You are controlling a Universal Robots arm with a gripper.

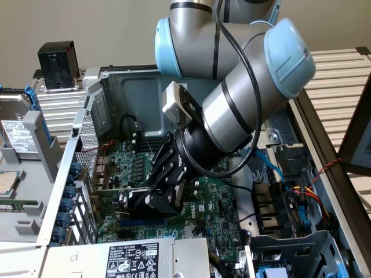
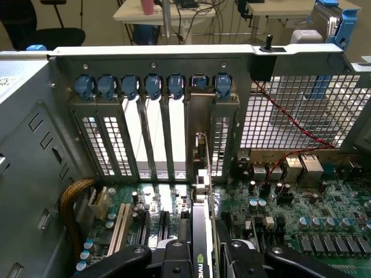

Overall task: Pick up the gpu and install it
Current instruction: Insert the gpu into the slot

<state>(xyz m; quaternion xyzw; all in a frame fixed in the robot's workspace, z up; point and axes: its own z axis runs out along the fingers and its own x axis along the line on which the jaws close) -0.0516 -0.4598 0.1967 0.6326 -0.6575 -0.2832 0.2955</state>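
Obs: gripper (image 2: 204, 258) clamped on gpu (image 2: 200, 223), card on edge in its jaws. Long axis points straight at slot panel (image 2: 116, 139), bracket end nearest it.

Soft even room light, dim case interior (image 1: 139, 87), bright backlit glare through rear slot gaps (image 2: 178, 145).

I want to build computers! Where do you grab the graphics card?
Pinch the graphics card by its two flat sides, from above. It stands on edge over the green board, so those sides are free; the gripper holds it there.
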